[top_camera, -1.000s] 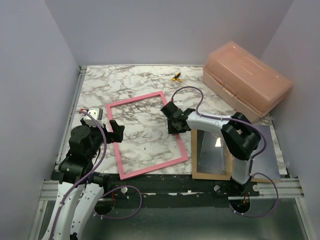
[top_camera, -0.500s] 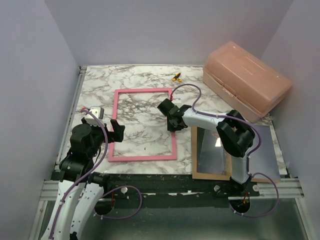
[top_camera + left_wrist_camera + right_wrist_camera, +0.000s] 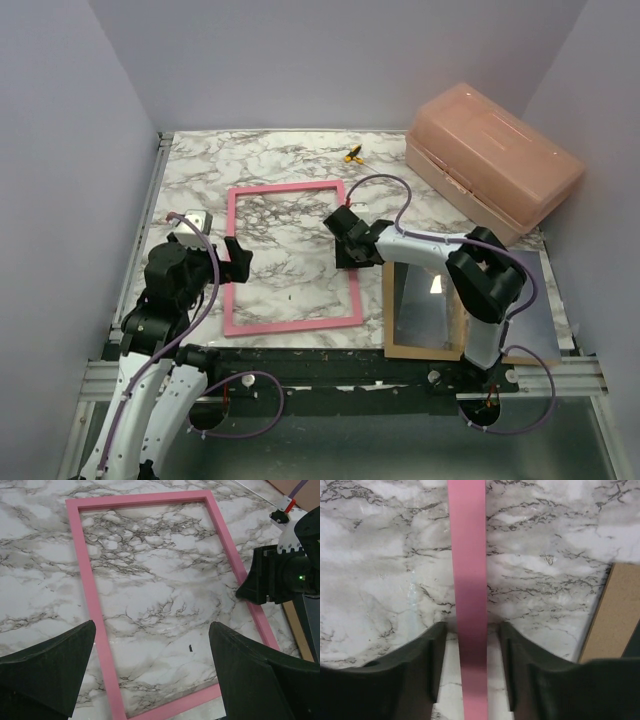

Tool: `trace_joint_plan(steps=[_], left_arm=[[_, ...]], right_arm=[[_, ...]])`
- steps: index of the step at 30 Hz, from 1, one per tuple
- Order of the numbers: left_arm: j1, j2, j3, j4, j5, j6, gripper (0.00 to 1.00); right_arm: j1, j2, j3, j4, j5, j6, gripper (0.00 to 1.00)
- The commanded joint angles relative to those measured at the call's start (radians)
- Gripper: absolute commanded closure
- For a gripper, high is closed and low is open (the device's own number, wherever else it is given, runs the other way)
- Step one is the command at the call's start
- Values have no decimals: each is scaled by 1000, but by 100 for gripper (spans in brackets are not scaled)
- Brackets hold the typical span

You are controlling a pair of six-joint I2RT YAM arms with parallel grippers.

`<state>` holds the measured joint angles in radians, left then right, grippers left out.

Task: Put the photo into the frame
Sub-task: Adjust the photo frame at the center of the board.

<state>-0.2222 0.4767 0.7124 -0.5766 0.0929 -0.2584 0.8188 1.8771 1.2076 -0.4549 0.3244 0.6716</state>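
Note:
The pink frame (image 3: 290, 188) lies flat, front up, square to the marble table. It also shows in the left wrist view (image 3: 82, 570) and the right wrist view (image 3: 467, 540). My right gripper (image 3: 347, 242) is low over the frame's right bar; in its own view (image 3: 471, 628) the jaws straddle that bar with a narrow gap on each side, open. My left gripper (image 3: 238, 260) hovers open and empty over the frame's left bar, wide in its own view (image 3: 151, 630). I cannot pick out the photo's picture; a bluish-grey sheet (image 3: 537, 300) lies at the right.
A brown backing board (image 3: 392, 330) with a glossy sheet (image 3: 420, 305) on it lies near the front edge, right of the frame. A salmon plastic box (image 3: 495, 160) stands at the back right. A small yellow and black object (image 3: 352, 154) lies at the back.
The frame has turned from tilted to square, then slid a little toward the near right along with my right gripper. My left gripper has edged slightly to the right.

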Motion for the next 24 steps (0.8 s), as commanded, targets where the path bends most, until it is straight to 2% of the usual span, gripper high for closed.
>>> trace_joint_plan(steps=[1, 6, 9, 13, 17, 24], left_arm=[[5, 40, 5, 19, 54, -11, 1], [4, 125, 21, 10, 121, -90, 2], [3, 181, 24, 19, 171, -145, 2], [-26, 276, 24, 43, 226, -223, 2], [-110, 401, 35, 72, 220, -295, 2], [-261, 634, 92, 150, 236, -416, 2]], right_arm=[[11, -68, -37, 1, -38, 8, 41], [11, -152, -78, 8, -72, 19, 13], [10, -209, -119, 15, -86, 31, 0], [-7, -284, -191, 37, -140, 38, 0], [-56, -338, -262, 69, -216, 49, 0], [-248, -468, -396, 120, -428, 52, 0]])
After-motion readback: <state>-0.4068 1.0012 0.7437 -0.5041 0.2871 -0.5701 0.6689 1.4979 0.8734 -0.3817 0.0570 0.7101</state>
